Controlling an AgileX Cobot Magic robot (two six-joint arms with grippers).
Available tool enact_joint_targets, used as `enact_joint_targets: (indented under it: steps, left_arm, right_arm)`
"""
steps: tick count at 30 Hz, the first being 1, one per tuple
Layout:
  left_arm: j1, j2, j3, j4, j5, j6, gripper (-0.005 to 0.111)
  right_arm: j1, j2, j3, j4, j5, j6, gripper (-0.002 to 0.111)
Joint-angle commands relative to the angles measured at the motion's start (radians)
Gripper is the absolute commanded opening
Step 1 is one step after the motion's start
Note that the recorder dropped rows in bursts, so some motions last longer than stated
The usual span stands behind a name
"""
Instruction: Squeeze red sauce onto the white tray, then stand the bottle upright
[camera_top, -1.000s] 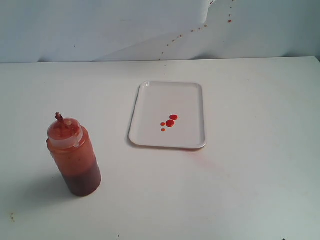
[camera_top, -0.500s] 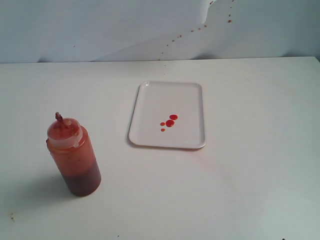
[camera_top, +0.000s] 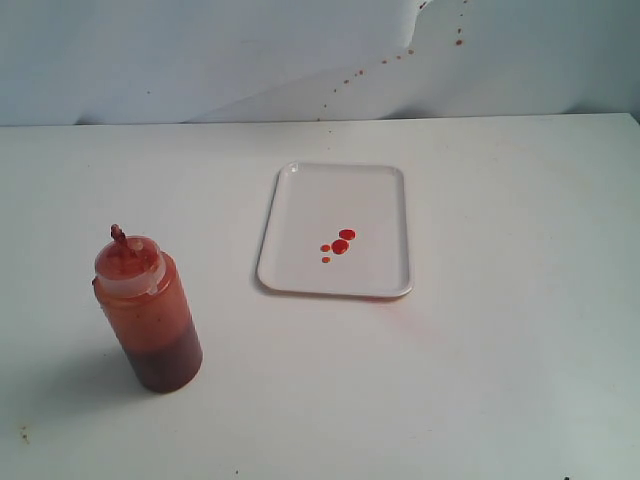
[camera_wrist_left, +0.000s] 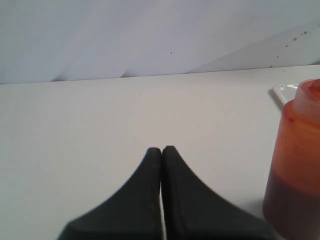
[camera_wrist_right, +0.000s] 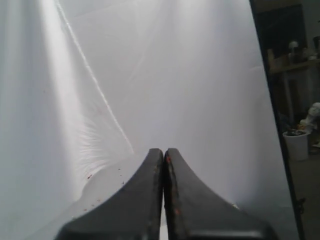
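Left of the white tray (camera_top: 300, 195) and nearer the camera, well apart from it, the bottle (camera_top: 148, 312) stands upright on the table, nozzle up. A few round drops of red sauce (camera_top: 340, 245) lie near the tray's middle, so I judge both steps done.

My left gripper (camera_wrist_left: 161, 150) is pressed together on nothing, with the bottle just beside it; my right gripper (camera_wrist_right: 164, 151) is likewise closed and empty, facing the pale backdrop.

If I took the bottle again, I'd expect soft walls that give under pressure and weight low down, where the sauce looks darkest. I'd clamp gently at mid-body; the smeared nozzle and cap look slippery. I can read no label, brand or writing anywhere.
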Motion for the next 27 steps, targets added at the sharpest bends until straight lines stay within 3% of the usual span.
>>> enact_joint_targets:
  steps: [1,19,27]
  left_arm:
    - [-0.004,-0.003,0.005,0.003,-0.008,0.002,0.001]
    - [-0.004,-0.003,0.005,0.003,-0.008,0.001,0.001]
    - [-0.004,-0.003,0.005,0.003,-0.008,0.001,0.001]
  right_arm:
    - [-0.139,-0.089,0.123,0.008,-0.071,-0.004,0.000]
    - [-0.163,-0.089,0.155,0.080,-0.097,-0.004,0.000]
    - [-0.163,-0.089,0.203,0.088,-0.262,-0.041,0.000]
